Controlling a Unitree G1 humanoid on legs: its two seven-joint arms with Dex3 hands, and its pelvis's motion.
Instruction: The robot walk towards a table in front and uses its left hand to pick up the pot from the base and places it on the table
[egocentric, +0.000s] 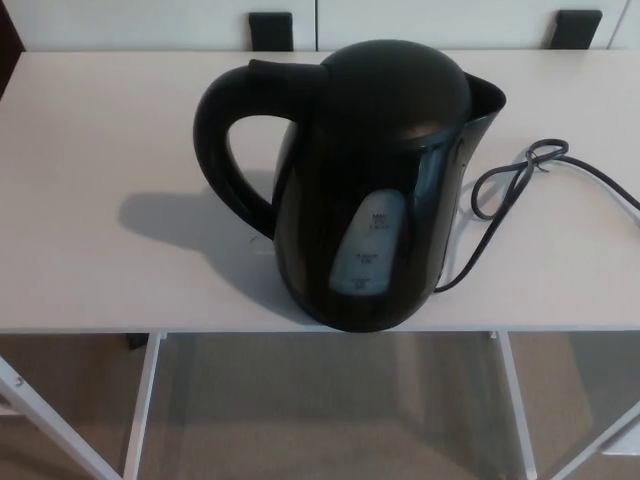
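Note:
A black electric kettle, the pot (365, 190), stands upright near the front edge of the white table (90, 150). Its looped handle (225, 135) points to the left and its spout to the right. A pale water-level window shows on its front side. The base under it is hidden by the kettle's body. Neither of my hands shows in the head view.
A black power cord (520, 190) loops on the table to the right of the kettle and runs off the right edge. White table legs (145, 400) and a brownish floor show below. Two small dark tabs show on the white panels behind the table.

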